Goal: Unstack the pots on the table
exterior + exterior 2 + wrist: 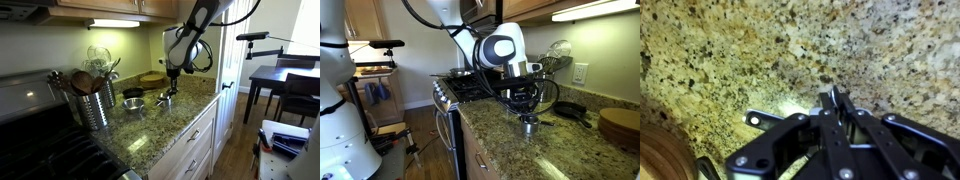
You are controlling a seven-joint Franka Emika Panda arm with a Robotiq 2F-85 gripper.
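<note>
A small shiny steel pot [530,126] sits right under my gripper [527,112] on the speckled granite table [500,140]. It also shows in an exterior view [167,101], below my gripper [170,90]. In the wrist view my gripper [833,100] is shut on a thin steel rim of the pot, and the pot's short handle [758,120] sticks out to the left. I cannot tell whether the pot is lifted or resting on the table. Another small steel pot [133,104] stands apart on the table [150,130], nearer the utensil holder.
A tall perforated steel utensil holder [95,100] with wooden spoons stands near the stove [45,150]. A dark pan [133,92] [570,110] and a round wooden board [153,78] [620,125] lie behind the pots. A dark dining table [285,80] stands beyond the counter.
</note>
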